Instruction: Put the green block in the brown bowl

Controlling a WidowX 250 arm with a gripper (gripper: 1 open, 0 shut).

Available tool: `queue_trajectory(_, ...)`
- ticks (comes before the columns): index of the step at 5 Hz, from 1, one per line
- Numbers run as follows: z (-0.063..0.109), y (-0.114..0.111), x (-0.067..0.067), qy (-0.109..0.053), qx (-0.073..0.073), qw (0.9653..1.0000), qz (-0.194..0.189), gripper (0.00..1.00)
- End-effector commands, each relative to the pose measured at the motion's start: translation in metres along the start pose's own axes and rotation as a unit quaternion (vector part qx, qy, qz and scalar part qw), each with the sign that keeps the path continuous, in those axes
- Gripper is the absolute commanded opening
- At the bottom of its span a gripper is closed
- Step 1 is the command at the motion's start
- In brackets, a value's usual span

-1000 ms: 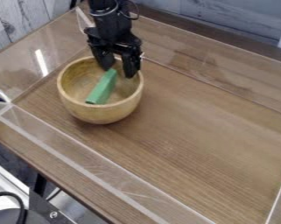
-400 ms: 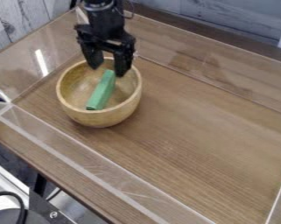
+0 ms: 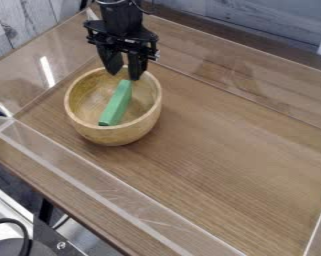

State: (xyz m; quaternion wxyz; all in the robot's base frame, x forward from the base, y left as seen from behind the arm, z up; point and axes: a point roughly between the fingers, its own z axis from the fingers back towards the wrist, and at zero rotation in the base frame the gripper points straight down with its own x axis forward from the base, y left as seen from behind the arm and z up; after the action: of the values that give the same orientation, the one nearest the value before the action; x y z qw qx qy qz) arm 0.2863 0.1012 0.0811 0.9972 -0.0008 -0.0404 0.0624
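Observation:
The green block (image 3: 117, 102) lies inside the brown bowl (image 3: 85, 126), leaning against its inner wall with one end up toward the far rim. My gripper (image 3: 127, 70) hangs just above the bowl's far rim, pointing straight down. Its black fingers (image 3: 137, 65) stand apart with nothing between them, clear of the block.
The bowl sits at the left of a wooden table (image 3: 216, 150) enclosed by low clear walls (image 3: 69, 165). A pale plank wall (image 3: 23, 25) runs behind at the upper left.
The gripper has lifted a little out of the bowl and its fingers have come slightly closer together. The block stays lying in the bowl.

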Motion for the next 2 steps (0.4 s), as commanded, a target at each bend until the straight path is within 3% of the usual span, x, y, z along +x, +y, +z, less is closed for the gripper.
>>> queue_trajectory(1, 0.0113, 0.0077, 0.0091, -0.017, 0.005, 0.9998, 0.003, 1.00)
queue_trajectory(2, 0.0113, 0.0167, 0.0128, -0.015, 0.002, 0.9999, 0.000, 1.00)
